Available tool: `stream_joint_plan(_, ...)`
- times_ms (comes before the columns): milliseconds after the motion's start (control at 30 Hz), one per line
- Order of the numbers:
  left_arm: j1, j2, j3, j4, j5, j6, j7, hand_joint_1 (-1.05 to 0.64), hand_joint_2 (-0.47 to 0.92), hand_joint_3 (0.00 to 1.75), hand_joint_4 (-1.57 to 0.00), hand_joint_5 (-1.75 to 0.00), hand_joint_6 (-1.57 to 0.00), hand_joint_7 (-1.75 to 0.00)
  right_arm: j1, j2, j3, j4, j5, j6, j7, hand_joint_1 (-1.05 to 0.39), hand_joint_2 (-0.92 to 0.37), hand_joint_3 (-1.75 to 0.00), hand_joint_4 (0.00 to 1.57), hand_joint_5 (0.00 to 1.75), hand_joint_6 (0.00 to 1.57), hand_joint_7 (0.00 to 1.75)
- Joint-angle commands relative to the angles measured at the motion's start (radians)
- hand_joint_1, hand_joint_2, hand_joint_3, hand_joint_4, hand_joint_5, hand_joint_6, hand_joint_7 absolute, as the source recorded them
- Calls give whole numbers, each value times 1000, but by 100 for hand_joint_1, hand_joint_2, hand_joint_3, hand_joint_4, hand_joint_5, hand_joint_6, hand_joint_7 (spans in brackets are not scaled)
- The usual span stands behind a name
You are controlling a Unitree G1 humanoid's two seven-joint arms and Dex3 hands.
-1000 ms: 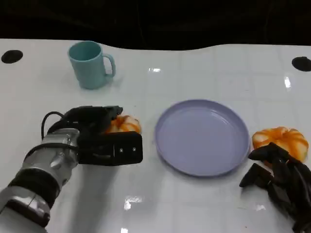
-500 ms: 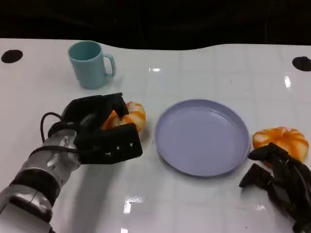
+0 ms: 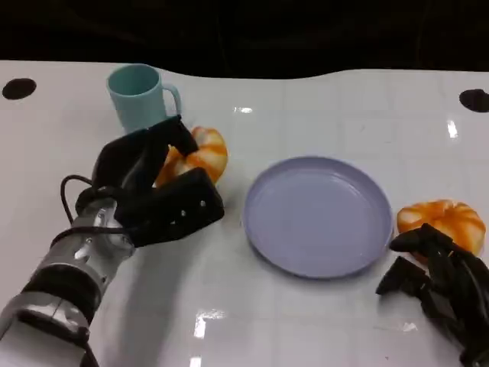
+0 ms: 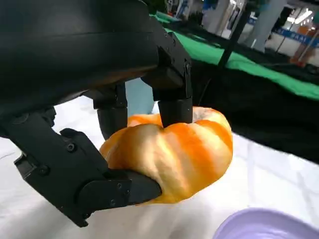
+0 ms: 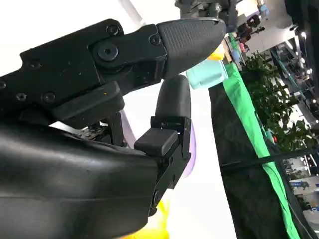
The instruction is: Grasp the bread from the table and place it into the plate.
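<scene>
My left hand (image 3: pixel 157 187) grips an orange-and-white striped bread roll (image 3: pixel 200 155) and holds it lifted off the table, left of the lavender plate (image 3: pixel 318 215). In the left wrist view the bread (image 4: pixel 172 152) sits between my thumb below and fingers (image 4: pixel 169 89) above, with the plate's rim (image 4: pixel 259 226) close by. A second striped bread (image 3: pixel 445 221) lies on the table right of the plate. My right hand (image 3: pixel 443 287) rests at the lower right, just in front of that bread, holding nothing, fingers mostly closed.
A teal mug (image 3: pixel 141 100) stands at the back left, just behind the lifted bread, and appears in the right wrist view too (image 5: pixel 209 72). Black holes (image 3: pixel 18 88) mark the table's far corners. The white table (image 3: pixel 306 321) ends at a dark back edge.
My left hand has lifted the bread off the table and carried it up and away from me, toward the mug. The right hand has stayed put.
</scene>
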Motion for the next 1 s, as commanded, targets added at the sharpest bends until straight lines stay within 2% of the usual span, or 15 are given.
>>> stream_joint_plan(33, -8, -4, 30, -44, -29, 12, 21, -12, 48, 128, -90, -175, -70, -175, 7, -20, -2, 35, -16, -23, -1, -55, -92, -24, 69, 154, 63, 116)
stream_joint_plan(267, -26, -30, 25, -113, -44, -47, -19, -9, 45, 132, -92, -175, -70, -175, 1, -22, -9, 47, -2, -15, 14, -53, -92, -25, 68, 156, 64, 117)
stream_joint_plan(433, -60, -61, 1, -152, -49, -75, -119, -9, 46, 137, -89, -175, -70, -175, 1, -22, -9, 47, -1, -9, 14, -53, -92, -24, 68, 155, 64, 117)
stream_joint_plan(600, -98, -78, -28, -152, -36, -98, -201, -12, 43, 134, -89, -175, -73, -175, 7, -19, -3, 35, -9, -7, 0, -54, -92, -24, 68, 155, 64, 117)
stream_joint_plan(800, -142, -106, -61, -145, -36, -72, -315, -18, 43, 131, -90, -175, -76, -175, 13, -15, 4, 21, -15, -11, -17, -55, -92, -24, 66, 156, 64, 120)
stream_joint_plan(1000, -190, -131, -117, -97, 4, -62, -376, -21, 49, 130, -90, -175, -76, -175, 22, -7, 2, -12, 2, 31, -26, -55, -92, -20, 66, 156, 62, 122)
